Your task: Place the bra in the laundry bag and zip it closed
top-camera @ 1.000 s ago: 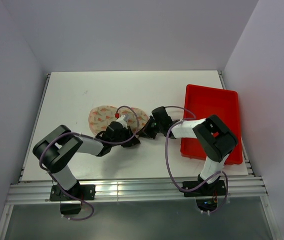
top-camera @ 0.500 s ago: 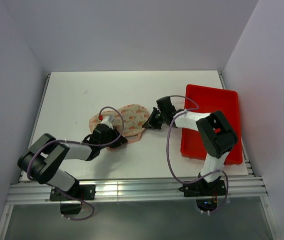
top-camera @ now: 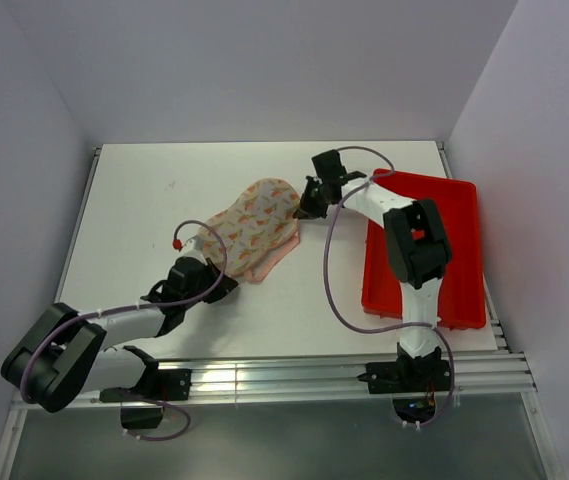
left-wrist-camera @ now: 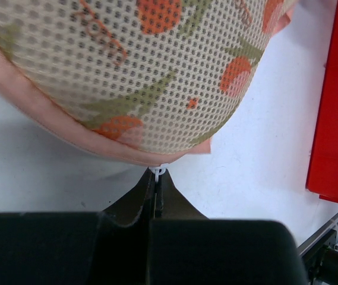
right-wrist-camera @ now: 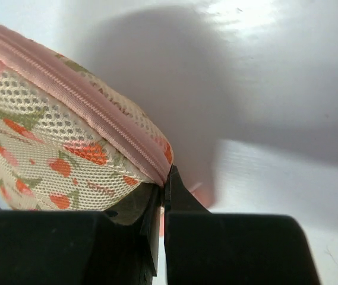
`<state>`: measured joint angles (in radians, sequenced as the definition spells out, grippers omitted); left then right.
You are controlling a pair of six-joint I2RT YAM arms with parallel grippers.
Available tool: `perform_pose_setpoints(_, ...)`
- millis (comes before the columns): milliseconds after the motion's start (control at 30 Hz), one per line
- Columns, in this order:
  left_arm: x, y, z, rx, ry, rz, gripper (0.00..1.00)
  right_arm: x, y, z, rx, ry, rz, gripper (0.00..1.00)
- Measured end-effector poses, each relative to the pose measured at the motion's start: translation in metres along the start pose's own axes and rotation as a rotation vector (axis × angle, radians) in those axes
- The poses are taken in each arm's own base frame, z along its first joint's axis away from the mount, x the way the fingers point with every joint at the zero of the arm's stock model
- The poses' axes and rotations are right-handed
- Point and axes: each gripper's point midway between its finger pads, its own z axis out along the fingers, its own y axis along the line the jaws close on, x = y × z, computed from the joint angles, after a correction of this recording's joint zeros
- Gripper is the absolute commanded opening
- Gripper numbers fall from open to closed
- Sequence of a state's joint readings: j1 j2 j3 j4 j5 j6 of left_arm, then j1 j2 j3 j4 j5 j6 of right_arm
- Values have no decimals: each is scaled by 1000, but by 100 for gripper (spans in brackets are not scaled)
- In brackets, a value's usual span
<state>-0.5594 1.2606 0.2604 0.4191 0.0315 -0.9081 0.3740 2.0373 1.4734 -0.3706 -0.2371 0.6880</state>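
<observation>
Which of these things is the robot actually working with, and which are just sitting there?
In use: laundry bag; left gripper, pinching its near end; right gripper, pinching its far end. The bra is not in sight.
Just lying about: red tray, beside the bag on the table.

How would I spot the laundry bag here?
Start at the white table. Left of the red rectangular plastic tray lies a beige-pink mesh pouch with orange-red print. It is the only soft, patterned thing there, rimmed by a pink zipper.
</observation>
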Motion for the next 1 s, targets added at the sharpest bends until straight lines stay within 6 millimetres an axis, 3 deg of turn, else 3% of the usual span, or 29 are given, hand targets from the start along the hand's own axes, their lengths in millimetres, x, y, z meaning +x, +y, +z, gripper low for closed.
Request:
perform_pose_setpoints(100, -2, -3, -3, 12, -13, -5, 0, -12, 13, 2, -6, 5, -31, 9)
perform_pose_setpoints(233, 1, -5, -2, 17, -3, 1, 0, -19, 32, 3, -27, 5, -85, 38)
perform_pose_setpoints(400, 34, -18, 9, 23, 106, 60, 0, -21, 51, -1, -39, -22, -147, 53)
perform_pose_setpoints(467, 42, -28, 15, 39, 135, 78, 0, -16, 55, -4, -32, -23, -163, 54)
perform_pose_setpoints(533, 45, -38, 21, 60, 144, 88, 0, -6, 58, -12, -31, -21, -173, 54)
perform_pose_setpoints(833, 37, -70, 41, 125, 152, 104, 0, 82, 39, -84, -86, 7, -115, 55)
perform_pose_setpoints(1000, 36, -86, 49, 171, 166, 122, 0, 113, 16, -78, -91, 45, -17, 55)
